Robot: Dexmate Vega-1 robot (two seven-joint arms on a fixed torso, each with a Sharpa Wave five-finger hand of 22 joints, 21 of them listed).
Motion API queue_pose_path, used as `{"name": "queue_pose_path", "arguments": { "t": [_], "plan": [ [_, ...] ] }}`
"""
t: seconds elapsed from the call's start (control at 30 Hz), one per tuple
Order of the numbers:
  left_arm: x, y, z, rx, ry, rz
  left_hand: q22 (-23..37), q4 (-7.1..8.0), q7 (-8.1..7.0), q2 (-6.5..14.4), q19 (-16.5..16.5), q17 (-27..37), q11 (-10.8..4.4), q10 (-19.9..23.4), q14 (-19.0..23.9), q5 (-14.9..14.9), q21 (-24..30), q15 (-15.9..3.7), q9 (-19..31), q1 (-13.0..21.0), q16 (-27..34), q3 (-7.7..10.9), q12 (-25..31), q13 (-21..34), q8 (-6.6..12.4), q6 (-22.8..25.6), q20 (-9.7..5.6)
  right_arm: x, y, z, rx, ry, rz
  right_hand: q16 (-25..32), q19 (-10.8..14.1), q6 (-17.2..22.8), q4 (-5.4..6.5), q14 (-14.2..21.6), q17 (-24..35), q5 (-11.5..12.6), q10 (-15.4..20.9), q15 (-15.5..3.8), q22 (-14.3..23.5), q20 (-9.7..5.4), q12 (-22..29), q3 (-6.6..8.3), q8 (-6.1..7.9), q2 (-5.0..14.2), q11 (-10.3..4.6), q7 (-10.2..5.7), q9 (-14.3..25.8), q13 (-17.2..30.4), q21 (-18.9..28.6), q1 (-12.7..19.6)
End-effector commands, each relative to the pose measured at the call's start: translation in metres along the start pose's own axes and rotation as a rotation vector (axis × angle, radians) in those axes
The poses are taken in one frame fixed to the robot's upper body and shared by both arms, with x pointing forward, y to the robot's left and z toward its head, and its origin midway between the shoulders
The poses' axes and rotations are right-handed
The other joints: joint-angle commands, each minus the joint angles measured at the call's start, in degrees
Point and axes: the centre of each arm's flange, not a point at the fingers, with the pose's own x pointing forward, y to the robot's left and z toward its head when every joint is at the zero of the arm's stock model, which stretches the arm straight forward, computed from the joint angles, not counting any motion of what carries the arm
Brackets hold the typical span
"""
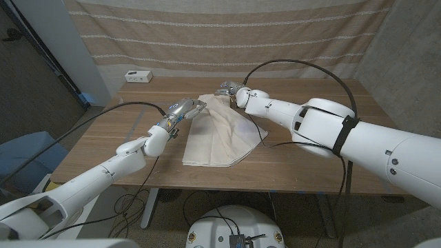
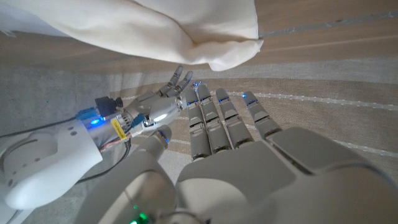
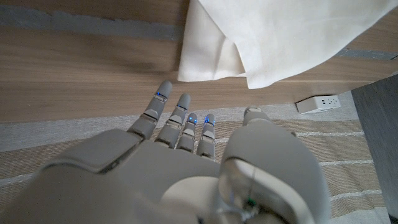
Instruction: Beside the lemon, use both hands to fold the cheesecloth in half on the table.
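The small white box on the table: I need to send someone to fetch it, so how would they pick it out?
Find the wooden table and go to its far left corner, by the striped curtain. The small white box sits there alone, hard-edged, well apart from the soft cream cloth.

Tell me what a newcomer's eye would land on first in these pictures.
First, the cream cheesecloth, lying folded and rumpled at the middle of the wooden table. Next, the two white arms reaching in from the bottom corners, with the left hand at the cloth's far left corner and the right hand at its far edge, both with fingers apart and holding nothing. A small white power strip sits at the table's far left corner.
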Motion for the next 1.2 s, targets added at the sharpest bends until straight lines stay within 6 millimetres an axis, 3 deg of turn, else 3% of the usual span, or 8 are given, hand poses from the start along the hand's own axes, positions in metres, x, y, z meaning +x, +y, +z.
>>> {"name": "queue_pose_path", "arguments": {
  "t": [0.03, 0.13, 0.27, 0.53, 0.87, 1.03, 1.2],
  "plan": [
    [-0.011, 0.023, 0.004, -0.021, -0.085, 0.181, 0.38, -2.04, -3.23, -0.14, 0.37, 0.23, -1.16, -5.24, -3.11, 0.11, 0.48, -1.43, 0.21, 1.34, -2.03, 0.13, -2.67, 0.41, -3.15, -6.26, -0.83, -0.034, -0.019, -0.021, 0.118, -0.018, -0.183, 1.43, 2.3, 4.27, -1.41, 3.25, -0.62, -0.44, 5.24, -1.88, 0.2, -0.27, 1.71, 2.93, 1.34, -0.18, 0.71, 0.6, 0.18, 0.05, 0.1, 2.48],
    [0.0, 0.02, 0.001, -0.021, -0.07, 0.103, 0.4, -2.13, -4.45, 0.73, -1.25, 0.15, -1.7, -9.62, -7.68, 0.05, -0.08, -1.87, 0.03, 1.3, -3.32, 0.39, -4.94, 0.15, -4.4, -10.26, -1.62, -0.052, -0.024, -0.029, 0.111, -0.001, -0.247, 2.47, 3.63, 6.84, -1.7, 5.13, -0.49, -0.82, 8.73, -2.65, 0.21, -0.33, 2.89, 3.29, 1.93, -1.03, 1.38, 1.0, 0.23, 0.18, 0.3, 2.31],
    [0.014, 0.012, -0.004, -0.022, -0.058, 0.012, 0.39, -1.67, -5.42, 1.55, -3.11, 0.0, -2.07, -14.57, -12.07, 0.03, -0.75, -2.1, -0.14, 1.1, -3.76, 0.83, -6.83, -0.17, -4.86, -14.28, -1.96, -0.076, -0.027, -0.038, 0.091, 0.023, -0.3, 3.77, 4.19, 9.35, -1.98, 6.91, 0.35, -1.41, 12.28, -3.21, 0.23, -0.19, 4.62, 2.23, 2.22, -2.94, 1.8, 0.89, 0.35, 0.76, 0.12, 0.95],
    [0.039, -0.002, -0.003, -0.02, -0.077, -0.11, 0.39, -1.1, -5.8, 2.75, -5.25, -0.07, -3.22, -18.03, -16.37, 0.26, -1.52, -2.39, -0.22, 1.38, -3.98, 1.63, -7.44, -0.46, -4.69, -16.2, -2.1, -0.125, -0.021, -0.055, 0.056, 0.097, -0.355, 4.94, 4.73, 12.36, -2.34, 8.17, 1.55, -1.69, 15.68, -3.27, 0.26, 0.13, 6.92, 0.46, 2.44, -5.22, 1.86, 0.56, 0.55, 1.8, -0.3, -1.11],
    [0.057, -0.013, 0.006, -0.003, -0.111, -0.158, 0.4, 0.17, -5.92, 2.64, -6.02, 0.09, -2.98, -19.5, -17.7, 0.13, -1.78, -2.11, -0.23, 0.63, -3.67, 1.46, -7.44, -0.59, -4.72, -17.36, -1.59, -0.175, -0.007, -0.069, 0.04, 0.209, -0.357, 4.55, 3.23, 12.96, -2.38, 5.93, 2.69, -1.54, 14.63, -2.94, 0.35, 0.13, 7.65, -0.89, 1.76, -6.3, 1.67, -0.03, 0.79, 2.79, -1.48, -3.1],
    [0.061, -0.016, 0.009, 0.005, -0.119, -0.171, 0.41, 0.49, -5.62, 2.5, -6.1, 0.0, -2.5, -20.11, -17.98, 0.1, -1.8, -1.92, -0.22, 0.44, -3.57, 1.5, -7.42, -0.63, -4.84, -18.22, -1.58, -0.202, 0.001, -0.075, 0.016, 0.267, -0.35, 4.98, 3.86, 14.54, -3.15, 6.62, 3.06, -1.33, 15.63, -1.83, 0.35, 1.51, 8.59, -1.19, 2.02, -6.99, 2.86, 1.19, 0.89, 3.24, -1.57, -2.88],
    [0.062, -0.017, 0.012, 0.005, -0.129, -0.177, 0.41, 0.57, -5.6, 2.43, -6.12, -0.08, -2.54, -19.92, -17.99, 0.1, -1.79, -2.04, -0.22, 0.41, -3.49, 1.57, -7.2, -0.66, -4.69, -18.21, -1.59, -0.221, 0.007, -0.076, -0.017, 0.287, -0.358, 5.04, 3.51, 15.38, -3.1, 6.53, 3.31, -1.27, 15.59, -1.81, 0.35, 1.65, 8.86, -1.59, 2.15, -7.29, 2.93, 1.33, 0.97, 3.48, -1.9, -3.5]
  ]
}}
